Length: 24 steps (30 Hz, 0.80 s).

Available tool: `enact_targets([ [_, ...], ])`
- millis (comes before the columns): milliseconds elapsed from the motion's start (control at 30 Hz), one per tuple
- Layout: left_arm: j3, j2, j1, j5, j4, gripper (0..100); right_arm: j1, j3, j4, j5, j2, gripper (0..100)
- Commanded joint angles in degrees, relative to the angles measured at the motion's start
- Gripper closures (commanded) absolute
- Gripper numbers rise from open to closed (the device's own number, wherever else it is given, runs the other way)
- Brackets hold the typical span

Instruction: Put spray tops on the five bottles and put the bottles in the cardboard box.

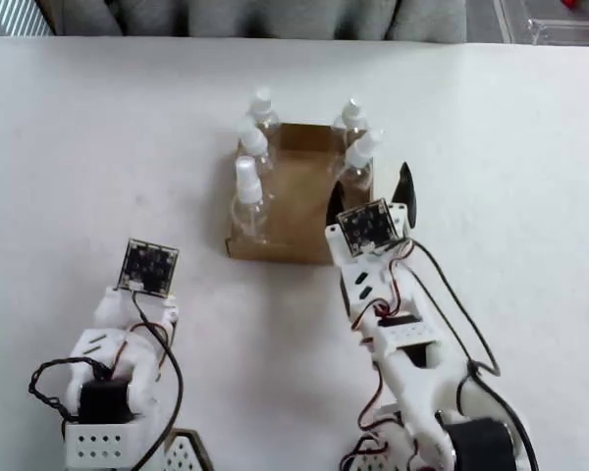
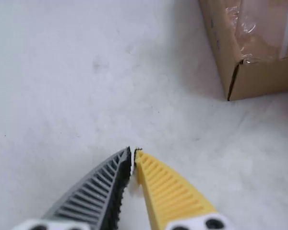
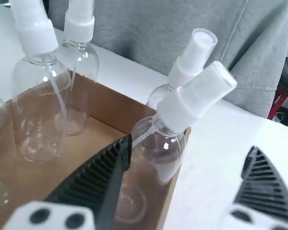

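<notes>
White tabletop (image 1: pixel 98 147) held the brown cardboard box (image 1: pixel 294 196) with five clear, white-topped spray bottles (image 1: pixel 247 201) inside, so packing looked done; the wide-open, empty right gripper (image 1: pixel 370 186) and closed, empty left gripper (image 2: pixel 133 152) likely needed only to retreat.

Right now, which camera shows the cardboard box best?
High view: the whole cardboard box from above, five bottles standing in it. Left wrist view has one outer corner. Right wrist view has part of its inner wall and rim, close up.
</notes>
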Motion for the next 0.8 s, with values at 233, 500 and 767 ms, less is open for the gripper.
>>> enact_targets([
  [233,-0.1,0.0,-0.3,-0.4,-2.2,98,0.1,1.8,31.9,-0.6,-34.8,67.8],
  [500,-0.1,0.0,-0.3,-0.4,-2.2,98,2.2,4.7,58.2,-0.7,-58.9,67.9],
  [767,-0.1,0.0,-0.4,-0.4,-1.7,98,7.4,11.1,82.8,-0.3,-81.4,74.6],
])
